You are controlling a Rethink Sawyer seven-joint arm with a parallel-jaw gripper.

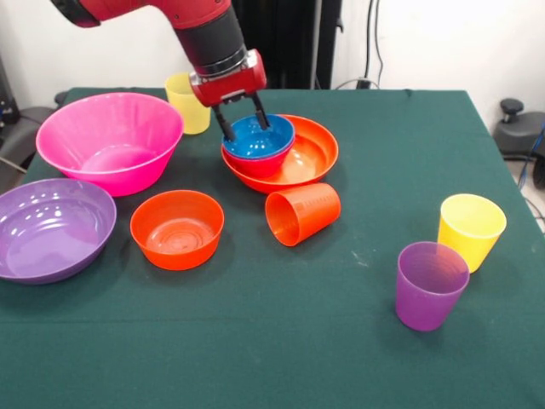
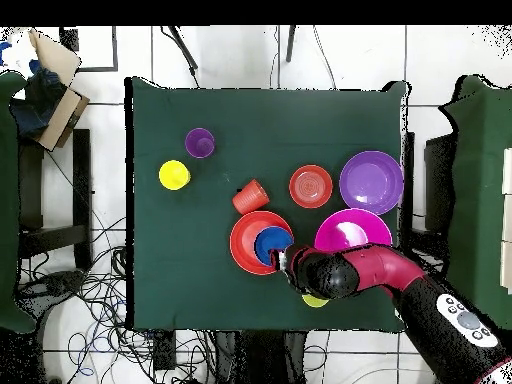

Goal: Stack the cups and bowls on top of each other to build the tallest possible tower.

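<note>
My gripper (image 1: pixel 242 124) hangs over the far rim of the small blue bowl (image 1: pixel 262 138), fingers (image 1: pixel 226 128) spread, both inside the rim. The blue bowl sits in a small red bowl (image 1: pixel 254 165), which sits in the wide orange bowl (image 1: pixel 319 152). The big pink bowl (image 1: pixel 111 128) stands empty to the left, with the wide purple bowl (image 1: pixel 51 228) and a small orange bowl (image 1: pixel 177 228) nearer the camera. An orange cup (image 1: pixel 302 213) lies on its side. In the overhead view the gripper (image 2: pixel 283 262) is at the blue bowl (image 2: pixel 270 241).
A yellow cup (image 1: pixel 471 230) and a purple cup (image 1: pixel 430 285) stand upright at the front right. Another yellow cup (image 1: pixel 187 102) stands behind the arm, near the table's far edge. A green cloth covers the table (image 1: pixel 281 341).
</note>
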